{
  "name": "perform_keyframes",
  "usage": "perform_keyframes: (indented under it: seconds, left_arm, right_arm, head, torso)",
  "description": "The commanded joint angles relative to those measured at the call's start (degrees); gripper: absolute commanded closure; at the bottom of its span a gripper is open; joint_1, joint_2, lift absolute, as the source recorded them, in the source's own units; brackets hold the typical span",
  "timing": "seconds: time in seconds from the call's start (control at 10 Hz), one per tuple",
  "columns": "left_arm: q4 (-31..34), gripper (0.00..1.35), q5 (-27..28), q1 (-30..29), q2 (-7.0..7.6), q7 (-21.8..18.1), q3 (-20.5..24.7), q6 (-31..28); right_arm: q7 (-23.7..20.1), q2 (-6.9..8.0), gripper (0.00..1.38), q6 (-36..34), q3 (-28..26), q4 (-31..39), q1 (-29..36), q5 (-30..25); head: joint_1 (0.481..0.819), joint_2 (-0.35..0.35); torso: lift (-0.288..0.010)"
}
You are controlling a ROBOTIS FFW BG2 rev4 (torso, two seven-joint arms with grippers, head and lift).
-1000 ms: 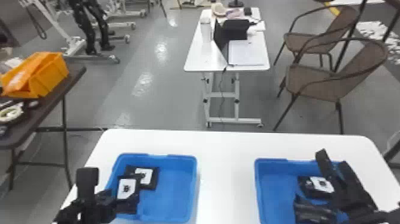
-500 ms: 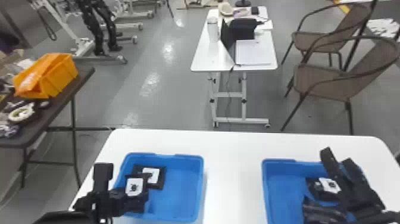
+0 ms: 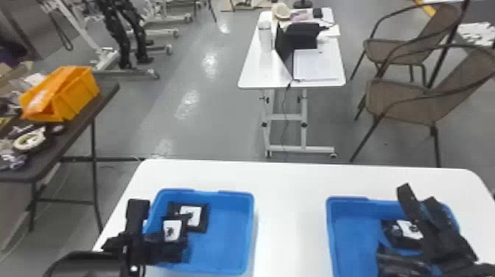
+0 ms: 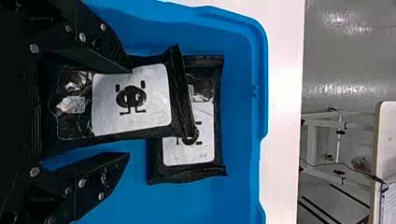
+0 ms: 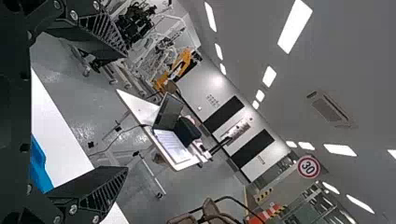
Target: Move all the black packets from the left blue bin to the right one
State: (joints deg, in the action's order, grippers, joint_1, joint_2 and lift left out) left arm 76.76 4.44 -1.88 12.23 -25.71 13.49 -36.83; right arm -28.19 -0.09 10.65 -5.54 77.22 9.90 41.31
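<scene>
In the head view my left gripper (image 3: 157,229) is at the left side of the left blue bin (image 3: 251,235), beside two overlapping black packets with white labels. Its open fingers stand on both sides of the upper packet (image 4: 130,95) in the left wrist view, where the left gripper (image 4: 129,113) has one finger overlapping that packet's edge. The lower packet (image 4: 189,151) lies partly beneath it, crosswise. My right gripper (image 3: 418,195) is parked over the right blue bin (image 3: 333,235), above a labelled packet (image 3: 408,229) and a dark shape; the right gripper (image 5: 127,112) is open and holds nothing.
Both bins stand on a white table (image 3: 291,221), with bare tabletop between them. A dark side table with an orange bin (image 3: 73,95) is at the left. Farther off are a small white desk (image 3: 254,70) and brown chairs (image 3: 409,99).
The head view has shifted, so the scene sits farther right. My left gripper has come rightward, closer to the upper packet. The right gripper keeps its place over the right bin.
</scene>
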Motion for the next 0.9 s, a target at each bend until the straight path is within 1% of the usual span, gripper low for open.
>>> perform_keyframes:
  seconds: [0.0,0.1,0.2,0.3,0.4,0.5,0.6,0.7,0.8]
  left_arm:
    - [-1.0,0.81,0.5,0.9,0.95,0.0,-1.7,-0.9]
    - [-1.0,1.05,0.3,1.2,1.57,-0.9,-2.7,-0.6]
    - [-0.7,1.2,0.3,1.4,2.1,-2.3,-3.5,-0.7]
    - [-0.3,1.2,1.3,1.4,2.45,-6.3,-3.8,0.0]
    - [2.4,1.2,2.7,0.5,2.54,-9.4,-4.1,-0.3]
    - [6.8,1.2,2.7,-1.0,2.18,-12.6,-4.0,-1.0]
    - [13.4,1.2,2.8,-3.0,1.92,-16.1,-3.8,-3.0]
    - [20.6,1.2,3.4,-4.5,1.83,-19.6,-4.4,-6.8]
    - [26.5,1.2,3.1,-4.7,1.83,-21.6,-5.6,-10.0]
  right_arm:
    - [-0.2,0.14,0.17,-0.3,0.0,-0.1,0.0,0.4]
    - [-0.3,0.14,0.17,-0.5,0.0,-0.3,0.0,0.8]
    - [-0.3,0.14,0.17,-0.5,0.0,-0.6,0.0,1.1]
    - [-0.4,0.14,0.17,-0.6,0.0,-0.7,0.0,1.2]
    - [-0.4,0.14,0.17,-0.9,0.0,-0.7,0.0,1.4]
    - [-0.5,0.14,0.17,-1.0,0.0,-0.5,0.0,1.4]
    - [-0.7,0.14,0.17,-1.2,0.1,-0.4,0.0,1.5]
    - [-0.8,0.14,0.17,-1.3,0.1,-0.1,0.0,1.5]
    - [-1.0,0.14,0.17,-1.5,0.3,0.2,0.1,1.7]
  head:
    - [0.695,0.171]
    - [0.695,0.173]
    - [0.695,0.169]
    - [0.695,0.16]
    - [0.695,0.146]
    - [0.695,0.14]
    - [0.695,0.125]
    - [0.695,0.105]
    - [0.695,0.08]
  torso:
    - [0.0]
    - [0.0]
    - [0.0]
    - [0.0]
    - [0.0]
    - [0.0]
    - [0.0]
    - [0.0]
    - [0.0]
